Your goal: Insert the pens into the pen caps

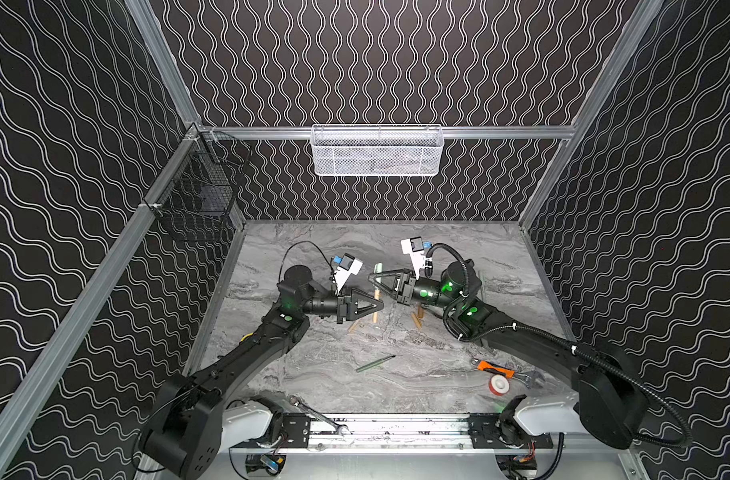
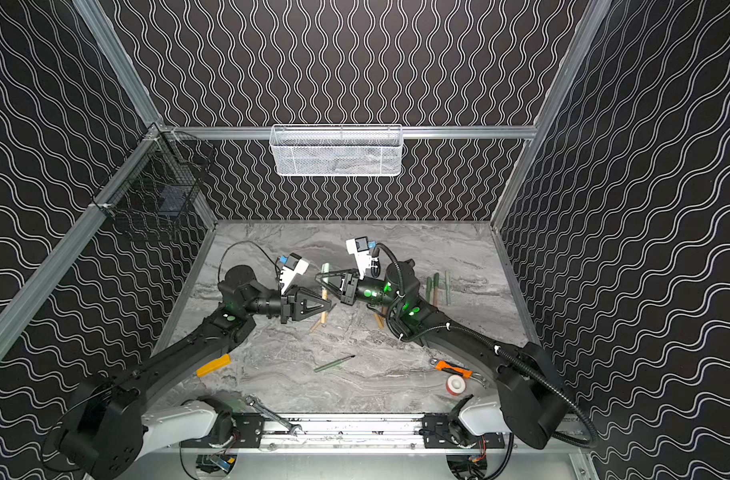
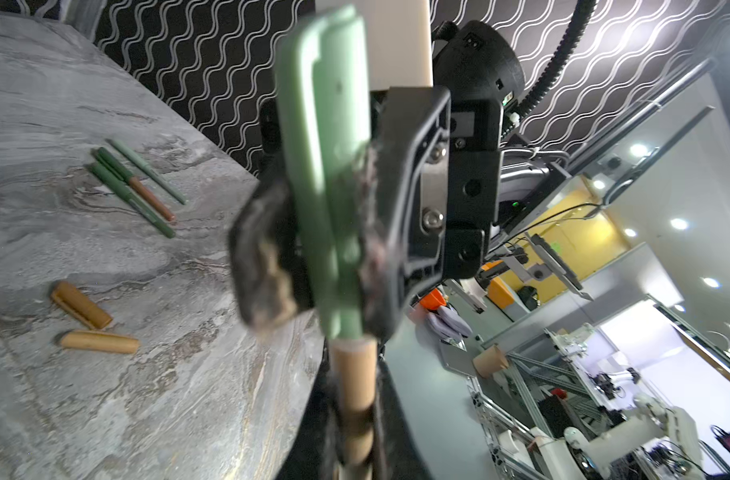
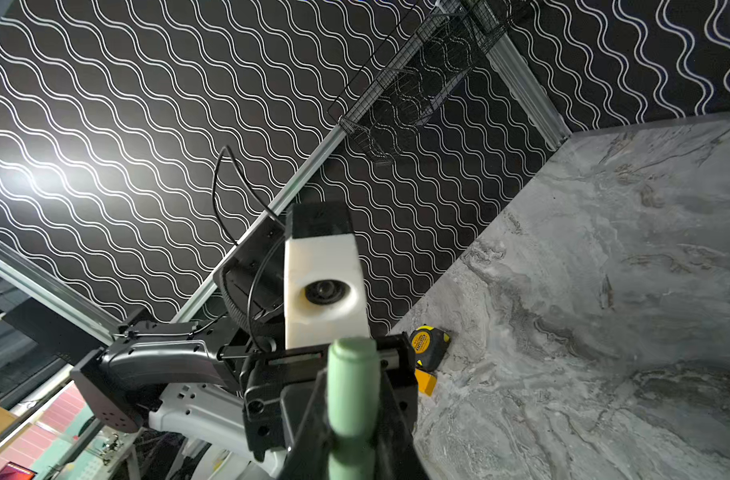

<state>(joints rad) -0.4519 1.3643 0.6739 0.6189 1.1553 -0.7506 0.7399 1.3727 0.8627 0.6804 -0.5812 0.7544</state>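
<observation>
One tan pen (image 3: 355, 386), clamped in the left end effector (image 1: 379, 306), is butted coaxially against the green cap (image 3: 325, 166) clamped in the right end effector (image 1: 372, 277).

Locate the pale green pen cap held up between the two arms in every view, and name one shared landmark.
In a top view: pale green cap, mid-table, between the two arms.
In a top view: same mid-table spot.
Left wrist: close up, mid-picture, a tan pen at its open end.
Right wrist: close up, rounded end showing.
Landmark: the right tool, shut on the cap in every view.
</observation>
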